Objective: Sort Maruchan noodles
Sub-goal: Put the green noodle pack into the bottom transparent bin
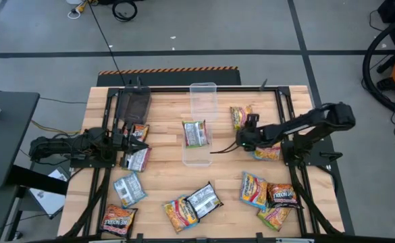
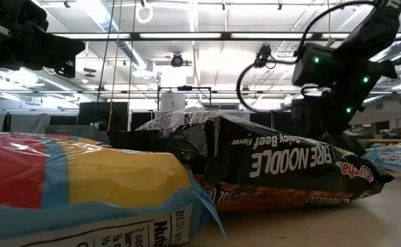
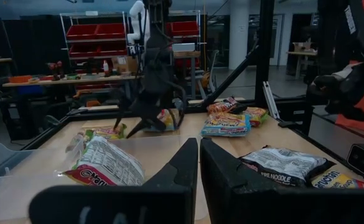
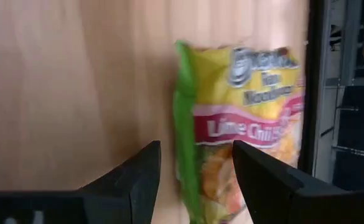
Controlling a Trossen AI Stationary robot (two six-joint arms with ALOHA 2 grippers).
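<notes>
My right jaws [image 4: 194, 180] stand half open and empty, poised over the yellow-green lime chili packet [image 4: 244, 124] that lies flat on the bench [image 4: 63, 81] near its far right corner, close to the black frame rail [image 4: 315, 74]. From above, these jaws [image 1: 246, 131] sit just on the near side of that packet [image 1: 241, 115], to the right of the clear bin [image 1: 200, 125] in the middle, which already holds one packet [image 1: 195, 133]. What matters for the grab is the line-up: in my wrist view the packet's long axis runs straight away from me, and its green edge sits in the gap between my two fingers [image 4: 135, 180], with most of the body off toward one finger. So I judge I need a small sideways shift before I close across the short width. This arm is plainly the nearer one. My left jaws [image 3: 197, 180] are shut on nothing, waiting well above the left side of the bench [image 1: 126, 140] beside the silver packet [image 3: 104, 163]. Other packets lie scattered along the front edge, well apart from this one.
</notes>
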